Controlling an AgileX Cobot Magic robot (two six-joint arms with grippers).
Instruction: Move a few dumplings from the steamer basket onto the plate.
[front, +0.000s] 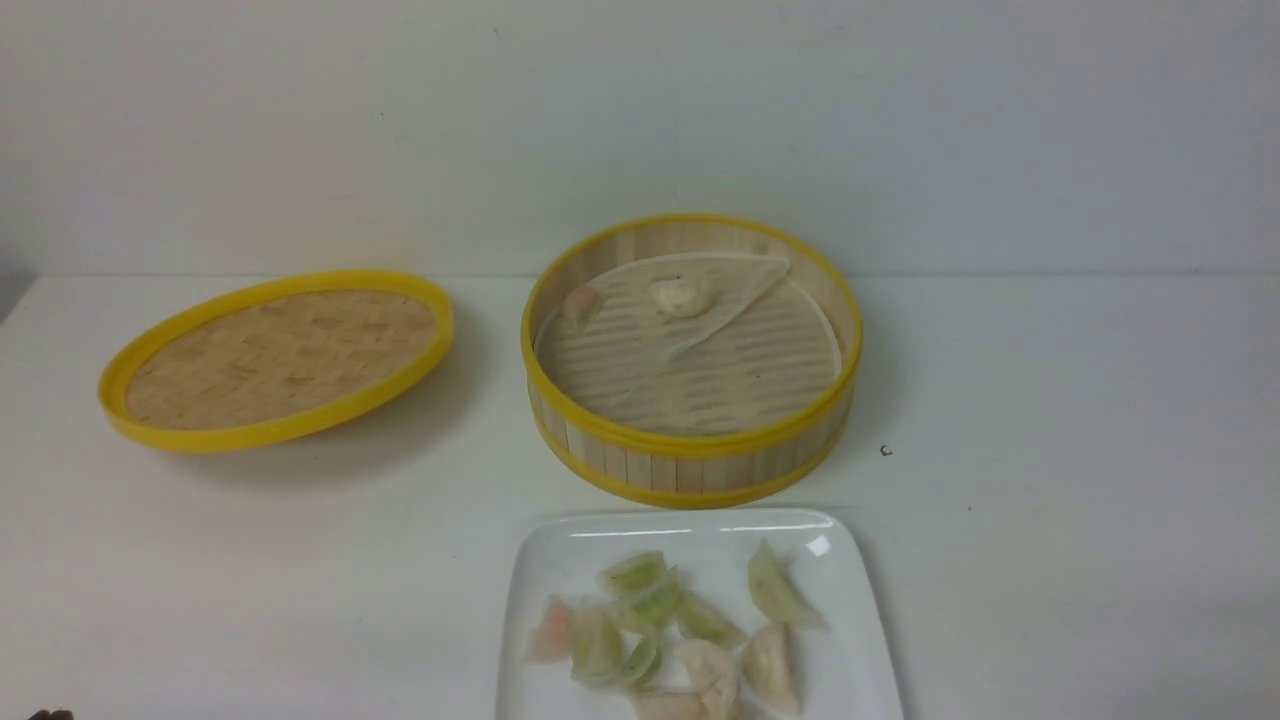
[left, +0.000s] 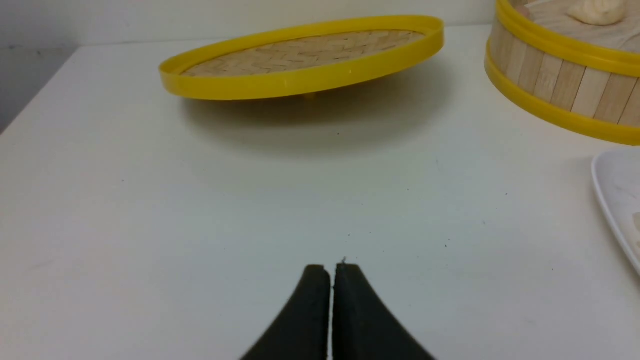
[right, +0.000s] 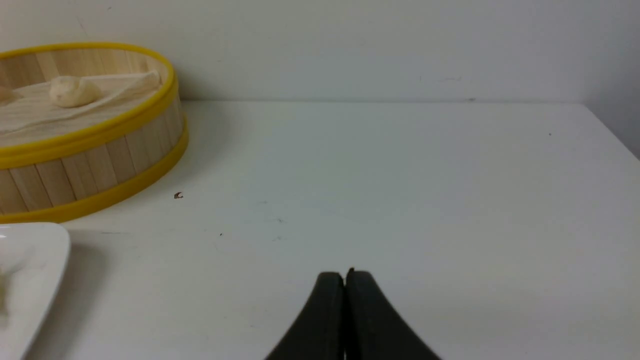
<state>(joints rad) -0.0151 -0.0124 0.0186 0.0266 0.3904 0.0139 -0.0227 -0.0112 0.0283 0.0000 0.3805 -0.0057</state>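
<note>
At the left, the woven lid (front: 280, 360) lies tilted on the white table (front: 250, 560), beside the steamer basket. The left gripper (left: 332, 272) has its fingers pressed together, with nothing between them. In the middle, the steamer basket (front: 690, 470) holds one cream dumpling (front: 683, 296) and one pinkish dumpling (front: 580, 303) on its liner, near the back. In front of it sits the plate (front: 845, 570), carrying a cluster of green, pinkish and cream dumplings (front: 597, 642). Farthest right, the right gripper (right: 345, 280) also has its fingers together, empty, touching nothing visible.
</note>
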